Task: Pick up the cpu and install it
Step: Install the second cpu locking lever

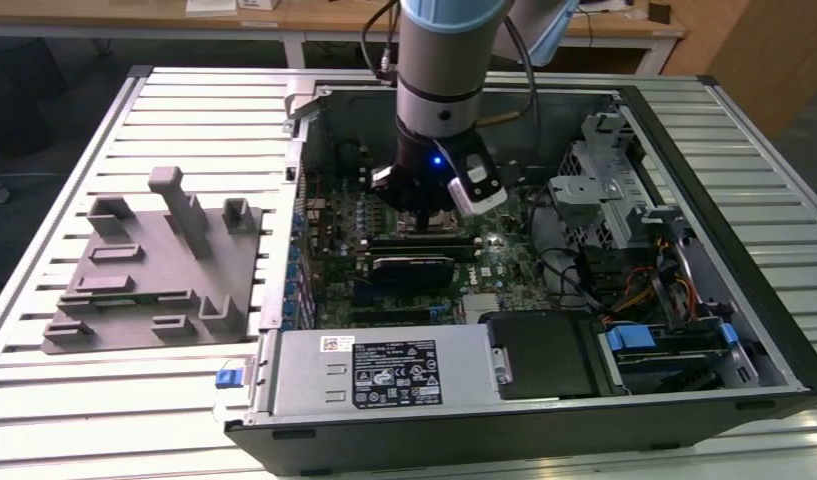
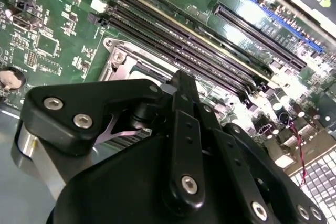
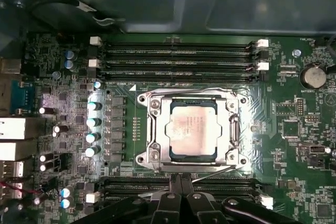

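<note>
- Black, the gripper's (image 3: 181, 184) two fingers (image 3: 175, 188) are pressed flat together with nothing between them in the first wrist view; the second wrist view shows the same gripper (image 2: 181, 85) as a narrow closed wedge over the board.
- Silvery and square, the cpu (image 3: 193, 129) lies flat inside the socket frame (image 3: 152, 129), seated in its opening and apart from the fingertips, which hang just beside the frame's near edge.
- A thin metal lever (image 3: 218, 170) runs along that edge of the frame, close to the fingertips.
- Long black memory slots (image 3: 178, 53) flank the socket on two sides on the green motherboard (image 3: 63, 77); the second wrist view shows them (image 2: 194, 51) running past the gripper.
- In the exterior view the arm (image 1: 442, 60) reaches straight down into the open computer case (image 1: 728, 250), with the gripper (image 1: 428, 212) low over the board.
- A grey fixture (image 1: 155, 265) sits on the slatted table (image 1: 61, 180), on the exterior view's left of the case.
</note>
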Tool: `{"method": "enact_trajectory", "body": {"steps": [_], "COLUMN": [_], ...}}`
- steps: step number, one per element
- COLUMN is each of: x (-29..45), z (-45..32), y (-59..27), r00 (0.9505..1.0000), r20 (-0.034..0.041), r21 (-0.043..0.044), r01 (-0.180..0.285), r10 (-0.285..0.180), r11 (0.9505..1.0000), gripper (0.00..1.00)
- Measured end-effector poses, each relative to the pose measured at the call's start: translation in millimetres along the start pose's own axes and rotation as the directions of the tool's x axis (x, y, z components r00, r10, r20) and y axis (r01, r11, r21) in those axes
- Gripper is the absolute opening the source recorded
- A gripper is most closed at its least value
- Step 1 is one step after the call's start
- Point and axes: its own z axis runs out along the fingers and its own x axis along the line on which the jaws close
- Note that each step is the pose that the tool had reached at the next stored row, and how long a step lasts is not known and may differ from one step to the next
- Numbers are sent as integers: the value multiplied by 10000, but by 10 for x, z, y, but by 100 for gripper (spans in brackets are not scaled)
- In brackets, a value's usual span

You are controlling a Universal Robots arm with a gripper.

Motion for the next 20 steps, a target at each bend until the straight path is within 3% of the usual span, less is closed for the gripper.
{"method": "enact_trajectory", "body": {"steps": [4,11,14,20], "x": [0,39,69,88], "z": [3,30,58,141], "y": [-74,-109,-116,-126], "r00": [10000,10000,10000,10000], "r20": [-3,-5,-4,-6], "r21": [-283,-569,-642,-683], "r01": [-1,-2,-1,-2], "r10": [1,2,1,1], "r11": [9996,9984,9979,9977], "gripper": [11,11,11,11]}}
